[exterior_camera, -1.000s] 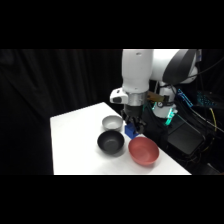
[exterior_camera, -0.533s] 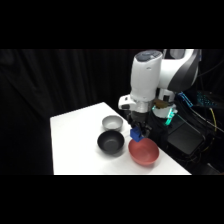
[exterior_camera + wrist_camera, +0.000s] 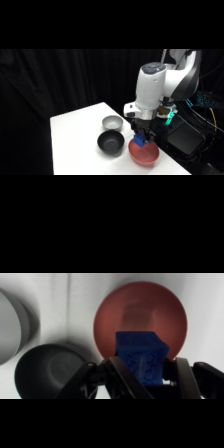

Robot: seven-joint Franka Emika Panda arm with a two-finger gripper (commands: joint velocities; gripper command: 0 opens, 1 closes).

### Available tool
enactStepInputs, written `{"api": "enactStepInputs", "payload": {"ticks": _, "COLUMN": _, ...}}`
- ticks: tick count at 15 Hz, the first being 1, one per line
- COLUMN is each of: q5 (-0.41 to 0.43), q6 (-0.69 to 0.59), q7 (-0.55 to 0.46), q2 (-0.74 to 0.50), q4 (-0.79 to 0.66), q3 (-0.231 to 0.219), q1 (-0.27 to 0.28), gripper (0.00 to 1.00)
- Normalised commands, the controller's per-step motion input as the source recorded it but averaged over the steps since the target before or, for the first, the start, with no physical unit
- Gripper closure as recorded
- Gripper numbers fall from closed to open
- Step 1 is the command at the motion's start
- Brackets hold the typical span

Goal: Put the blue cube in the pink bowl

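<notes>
white rounded arm (image 3: 150, 90), black gripper linkage (image 3: 145, 379)

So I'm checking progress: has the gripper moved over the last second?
Yes. The gripper, holding the blue cube, has shifted right from the grey bowl to above the pink bowl.

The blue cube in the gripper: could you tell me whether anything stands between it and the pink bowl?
Nothing visible does. The gripper holds the blue cube right above the pink bowl, whose inside looks bare. The black bowl sits off to one side.
</notes>
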Motion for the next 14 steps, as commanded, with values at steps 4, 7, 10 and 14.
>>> {"api": "enactStepInputs", "payload": {"ticks": 4, "q5": 0.083, "q6": 0.21, "q7": -0.06, "q2": 0.1, "q4": -0.03, "q3": 0.032, "q1": 0.048, "gripper": 0.77}}
{"api": "enactStepInputs", "payload": {"ticks": 7, "q5": 0.091, "q6": 0.16, "q7": -0.09, "q2": 0.08, "q4": 0.0, "q3": 0.017, "q1": 0.034, "gripper": 0.77}}
{"api": "enactStepInputs", "payload": {"ticks": 10, "q5": 0.1, "q6": 0.13, "q7": -0.12, "q2": 0.06, "q4": 0.01, "q3": 0.006, "q1": 0.024, "gripper": 0.77}}
{"api": "enactStepInputs", "payload": {"ticks": 14, "q5": 0.105, "q6": 0.1, "q7": -0.13, "q2": 0.02, "q4": 0.02, "q3": 0.005, "q1": 0.025, "gripper": 0.06}}
